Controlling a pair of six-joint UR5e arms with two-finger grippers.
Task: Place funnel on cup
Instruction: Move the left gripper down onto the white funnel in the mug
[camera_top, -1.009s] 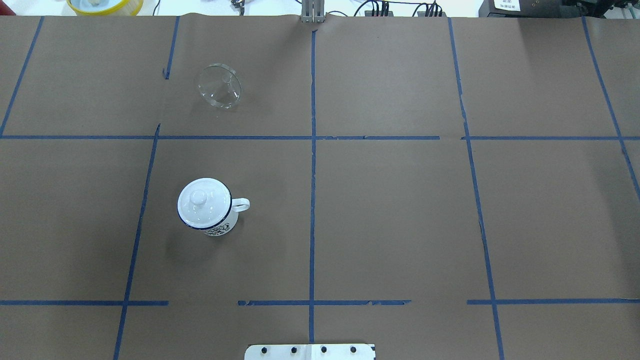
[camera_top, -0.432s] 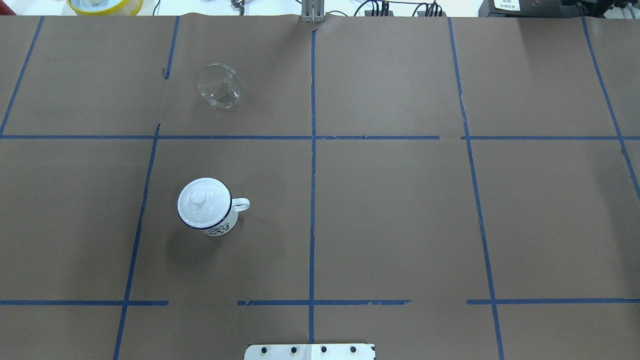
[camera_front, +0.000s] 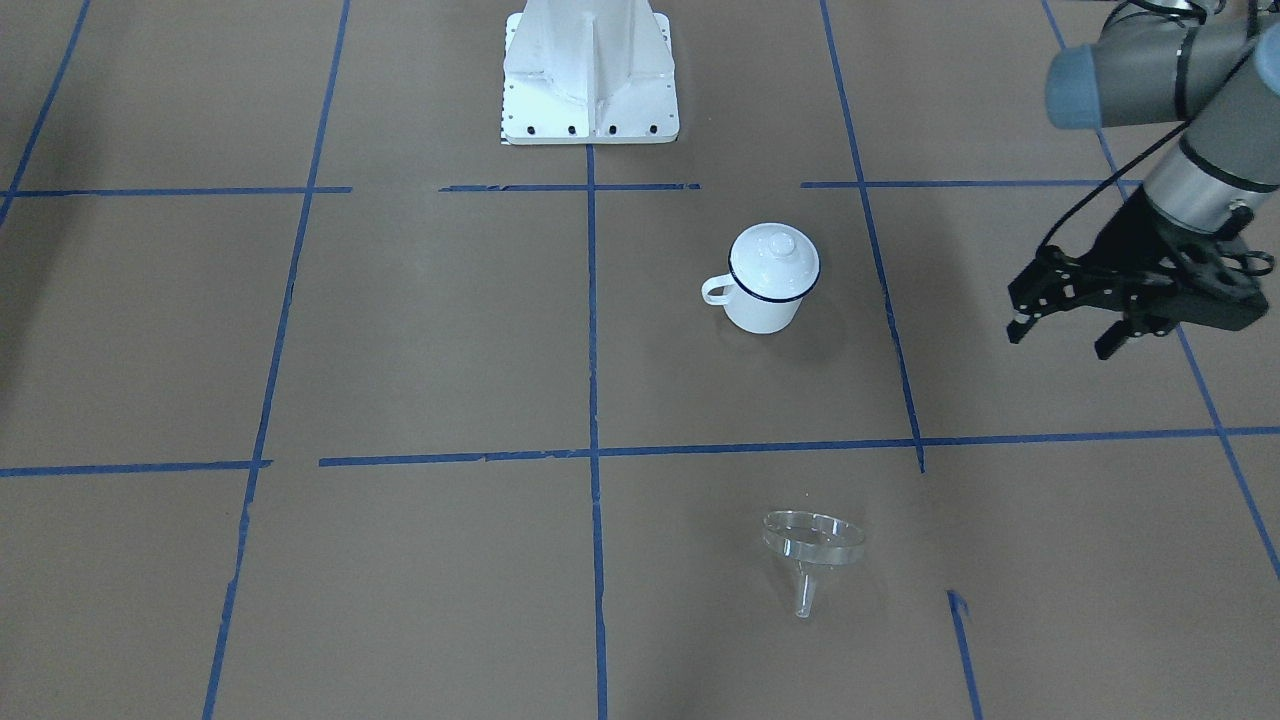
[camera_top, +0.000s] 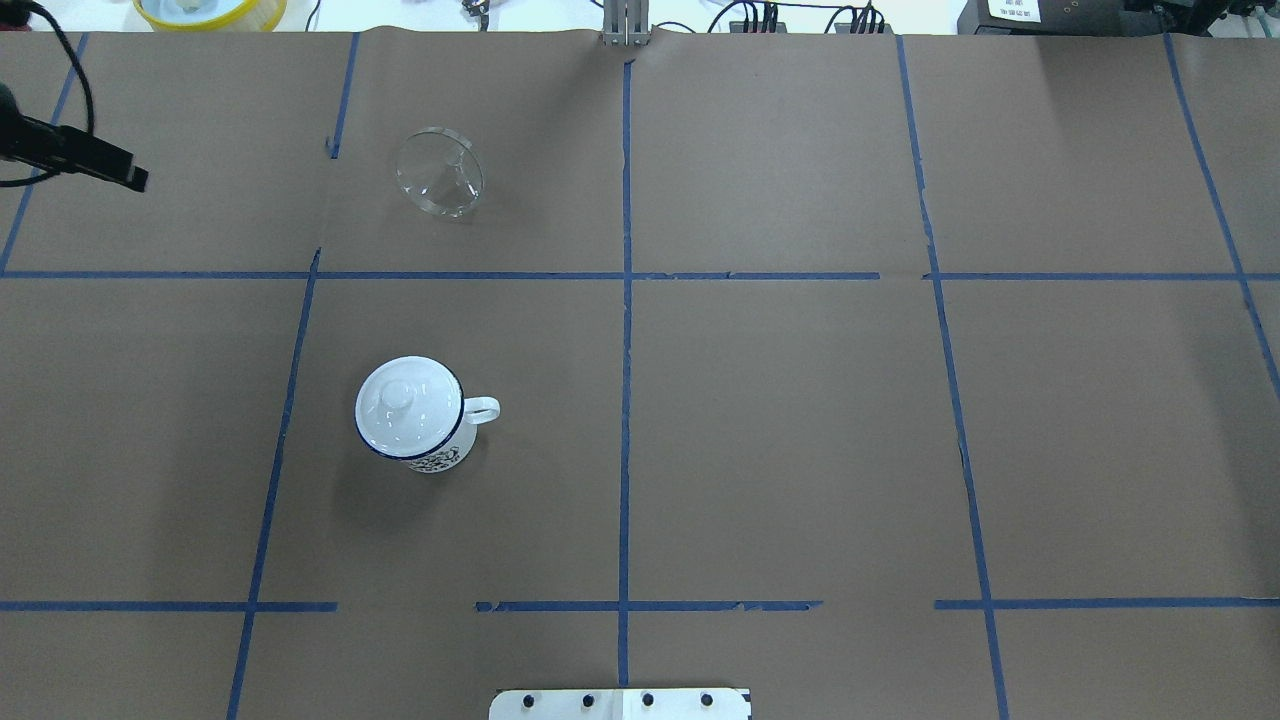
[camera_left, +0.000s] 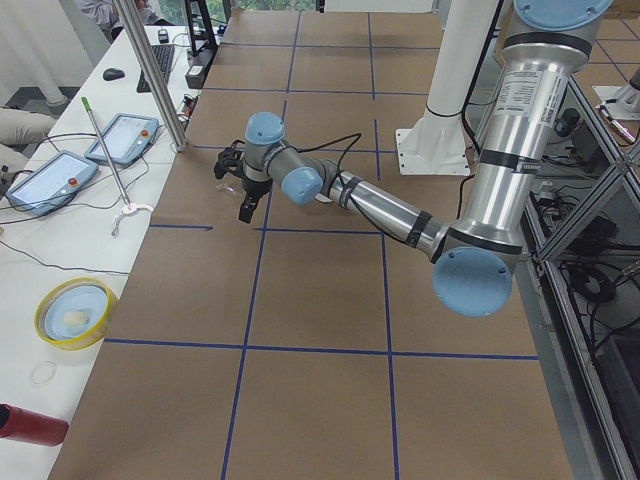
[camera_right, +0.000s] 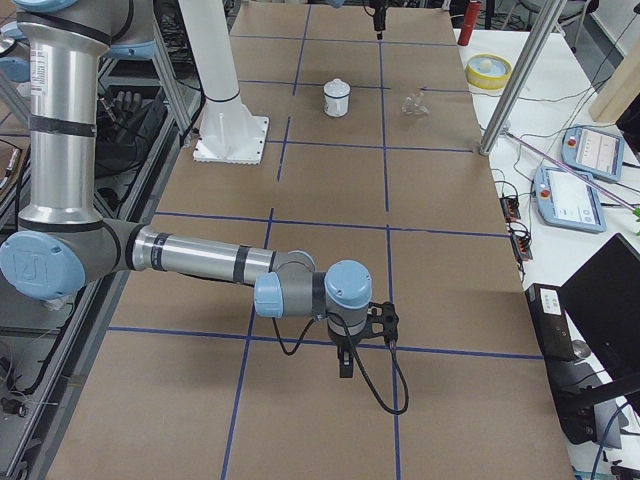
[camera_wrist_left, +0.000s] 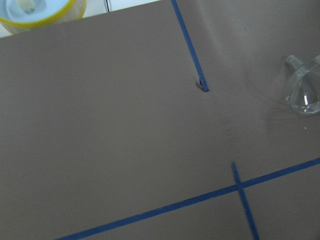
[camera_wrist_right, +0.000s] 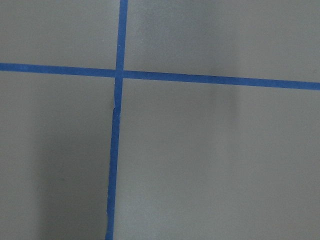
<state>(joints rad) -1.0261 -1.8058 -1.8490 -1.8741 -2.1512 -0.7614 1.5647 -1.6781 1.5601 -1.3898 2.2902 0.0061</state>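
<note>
The clear funnel (camera_top: 440, 172) lies on its side on the brown paper, at the far left of the table; it also shows in the front-facing view (camera_front: 812, 545) and at the right edge of the left wrist view (camera_wrist_left: 304, 90). The white cup (camera_top: 440, 456) with a dark blue rim stands nearer the robot (camera_front: 762, 310), with a white domed lid (camera_top: 405, 405) resting on it. My left gripper (camera_front: 1060, 340) hangs open and empty above the table, left of both, and shows at the overhead view's left edge (camera_top: 130, 178). My right gripper (camera_right: 345, 360) shows only in the exterior right view, open and empty.
The robot base plate (camera_top: 620, 703) is at the near middle edge. A yellow-rimmed bowl (camera_top: 210, 10) sits beyond the table's far edge. Blue tape lines cross the paper. Teach pendants (camera_left: 45, 180) lie on the side table.
My left gripper has come into the overhead view at the left edge. The funnel and the cup have not moved.
</note>
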